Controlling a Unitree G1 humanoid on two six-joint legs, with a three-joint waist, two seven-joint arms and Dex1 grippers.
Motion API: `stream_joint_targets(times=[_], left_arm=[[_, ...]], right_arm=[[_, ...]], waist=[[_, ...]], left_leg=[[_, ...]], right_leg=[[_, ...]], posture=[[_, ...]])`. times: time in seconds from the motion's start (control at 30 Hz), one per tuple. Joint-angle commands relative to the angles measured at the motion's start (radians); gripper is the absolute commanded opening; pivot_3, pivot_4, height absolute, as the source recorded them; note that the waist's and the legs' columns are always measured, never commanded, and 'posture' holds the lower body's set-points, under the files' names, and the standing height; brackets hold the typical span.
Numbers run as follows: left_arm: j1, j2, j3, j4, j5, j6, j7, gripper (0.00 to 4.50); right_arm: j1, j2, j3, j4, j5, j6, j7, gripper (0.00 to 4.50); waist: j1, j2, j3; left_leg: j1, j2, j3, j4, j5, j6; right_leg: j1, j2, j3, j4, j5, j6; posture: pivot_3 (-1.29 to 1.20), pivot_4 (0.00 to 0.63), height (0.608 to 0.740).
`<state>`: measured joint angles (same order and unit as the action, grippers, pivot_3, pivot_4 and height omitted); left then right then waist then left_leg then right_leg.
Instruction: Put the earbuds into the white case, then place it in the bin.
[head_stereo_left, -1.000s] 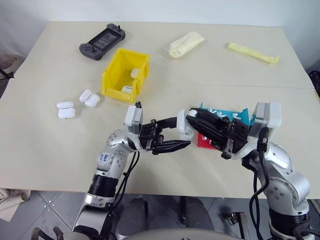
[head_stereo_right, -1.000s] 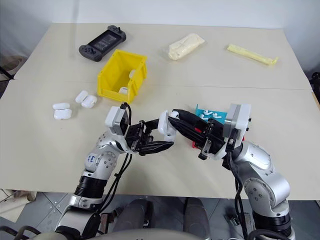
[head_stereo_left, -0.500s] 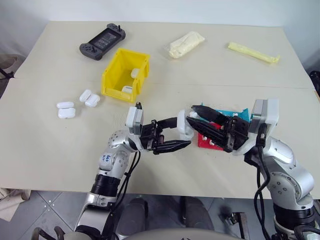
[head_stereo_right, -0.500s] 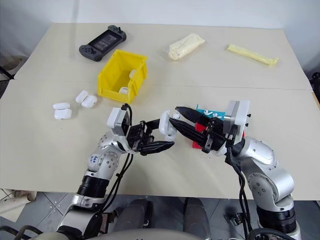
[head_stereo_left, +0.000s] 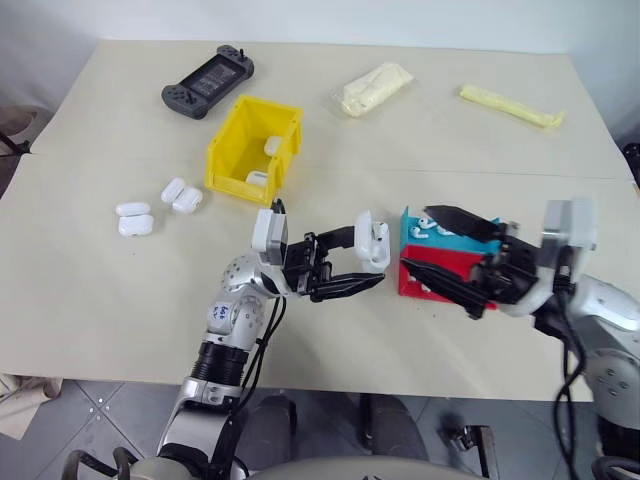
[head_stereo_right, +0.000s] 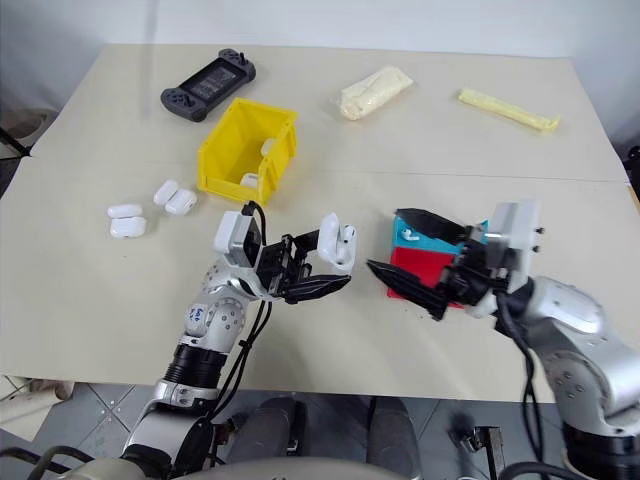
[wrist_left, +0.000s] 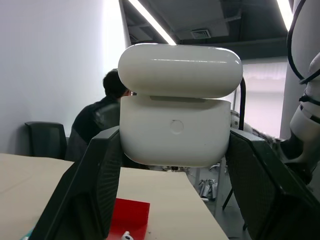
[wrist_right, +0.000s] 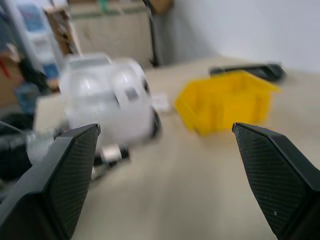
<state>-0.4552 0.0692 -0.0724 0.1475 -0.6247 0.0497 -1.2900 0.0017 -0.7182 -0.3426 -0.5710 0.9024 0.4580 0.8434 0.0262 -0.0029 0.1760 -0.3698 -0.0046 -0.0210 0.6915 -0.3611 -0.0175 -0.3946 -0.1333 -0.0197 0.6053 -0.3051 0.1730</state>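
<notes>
Comparing with a second ago, you can see your right gripper (head_stereo_left: 448, 250) has pulled away to the right of the white case (head_stereo_left: 372, 243) and its fingers now stand spread wide, where before they were nearly closed against the case. Your left gripper (head_stereo_left: 364, 262) still clamps that case between its fingers, lid flipped up, held above the table (head_stereo_left: 90, 290).

Counting from large to small: one yellow bin (head_stereo_left: 252, 150) lies beyond the left gripper, well apart from it, with two white cases inside. One black game console (head_stereo_left: 208, 80) sits farther back still. One red tray (head_stereo_left: 432, 278) and one blue tray (head_stereo_left: 452, 233) lie under the right gripper. Two loose white cases (head_stereo_left: 158, 208) rest left of the bin. Several earbuds (head_stereo_left: 428, 226) lie in the blue tray; you cannot count them exactly.
</notes>
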Motion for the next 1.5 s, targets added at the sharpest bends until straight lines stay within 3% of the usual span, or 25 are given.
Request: stream_joint_targets(times=[0.03,0.27,0.5,0.73,0.97,1.13,1.5], left_arm=[[0.015,0.026,0.011,0.009,0.018,-0.041,-0.026,2.75],[0.054,0.074,0.025,-0.002,0.029,-0.067,-0.028,2.75],[0.072,0.088,0.046,-0.014,0.041,-0.106,0.006,2.75],[0.065,0.081,0.05,0.007,0.048,-0.141,0.019,2.75],[0.046,0.066,0.047,0.025,0.055,-0.162,0.024,2.75],[0.052,0.052,0.044,0.016,0.061,-0.173,0.033,2.75],[0.07,0.041,0.045,-0.004,0.065,-0.191,0.065,2.75]], right_arm=[[0.133,-0.082,-0.16,0.101,-0.11,-0.098,0.146,4.44],[0.213,-0.138,-0.266,0.458,-0.307,-0.343,0.309,4.44],[0.068,-0.187,-0.218,0.722,-0.409,-0.488,0.343,4.44],[-0.246,-0.267,-0.008,0.71,-0.42,-0.264,0.355,4.44],[-0.705,-0.295,0.361,0.97,-0.741,-0.118,0.324,4.44],[-0.835,-0.269,0.532,1.097,-0.887,-0.118,0.393,4.44],[-0.994,-0.163,0.696,1.245,-1.06,-0.172,0.481,4.44]], waist=[[0.0,0.0,0.0],[-0.002,0.0,0.0],[-0.007,0.001,0.0],[-0.013,0.002,0.001],[-0.007,0.004,0.001],[-0.005,0.003,0.001],[-0.03,0.004,0.001]], left_leg=[[0.001,0.0,0.0,0.0,0.0,0.0],[0.003,0.0,0.002,0.0,-0.001,0.001],[0.003,0.0,0.003,0.0,0.0,0.001],[0.003,0.001,0.003,0.001,0.0,0.0],[0.0,0.001,0.002,0.003,0.0,0.0],[-0.002,0.0,0.002,0.001,0.0,0.0],[-0.002,0.001,0.002,0.002,0.0,0.0]], right_leg=[[0.0,0.0,0.0,0.0,0.0,0.0],[0.002,0.0,0.002,-0.001,0.001,0.001],[0.002,0.0,0.002,-0.001,0.001,0.002],[0.001,0.0,0.002,-0.001,0.001,0.001],[0.0,-0.001,0.001,-0.002,0.002,0.001],[0.0,-0.001,-0.001,-0.005,0.002,0.001],[-0.001,-0.001,-0.001,-0.004,0.002,0.002]], posture=[[0.0,0.15,0.74],[0.0,0.15,0.74],[0.0,0.15,0.74],[0.0,0.15,0.74],[0.0,0.15,0.74],[0.0,0.15,0.74],[0.0,0.15,0.74]])
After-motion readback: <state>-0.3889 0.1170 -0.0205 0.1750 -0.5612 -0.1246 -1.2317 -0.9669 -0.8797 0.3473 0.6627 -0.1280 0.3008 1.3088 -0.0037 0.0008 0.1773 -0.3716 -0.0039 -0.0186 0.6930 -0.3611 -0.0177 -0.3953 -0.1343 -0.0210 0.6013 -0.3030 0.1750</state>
